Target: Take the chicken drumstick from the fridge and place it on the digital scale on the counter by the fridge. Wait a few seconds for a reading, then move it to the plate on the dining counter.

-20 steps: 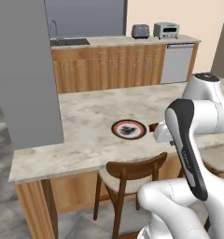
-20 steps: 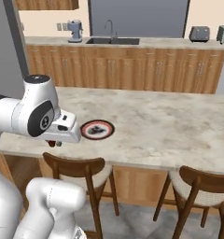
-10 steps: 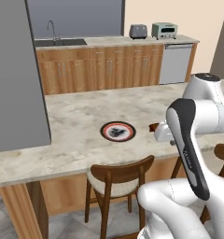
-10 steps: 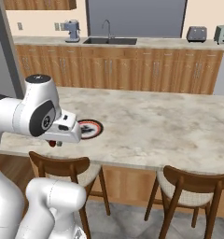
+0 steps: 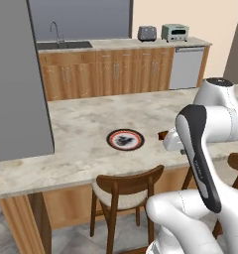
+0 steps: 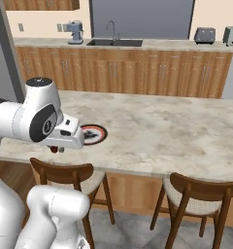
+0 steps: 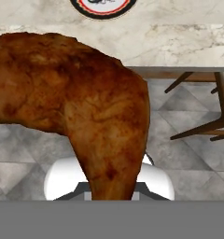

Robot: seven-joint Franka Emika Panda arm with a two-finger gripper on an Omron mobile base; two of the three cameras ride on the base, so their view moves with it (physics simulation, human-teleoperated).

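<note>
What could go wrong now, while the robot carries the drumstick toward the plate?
1. The gripper holds the chicken drumstick short of the dining counter edge, above the floor; a slip would likely drop it there.
2. The plate is small, so a release off centre may miss it.

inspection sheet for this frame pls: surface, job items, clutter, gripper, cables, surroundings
Surface: dining counter, beige marbled top, bare around the plate.
Job's things: plate lies flat on the dining counter, nothing on it. Chicken drumstick is not yet on the plate; the hand view shows it over floor, short of the counter's near edge.
Clutter: nothing seen on the dining counter.
Gripper: gripper shut on the chicken drumstick, held on the robot's side of the plate.
Cables: nothing seen.
Surroundings: two wooden chairs tucked at the near edge; back counter with sink, toaster, toaster oven, coffee machine.
</note>
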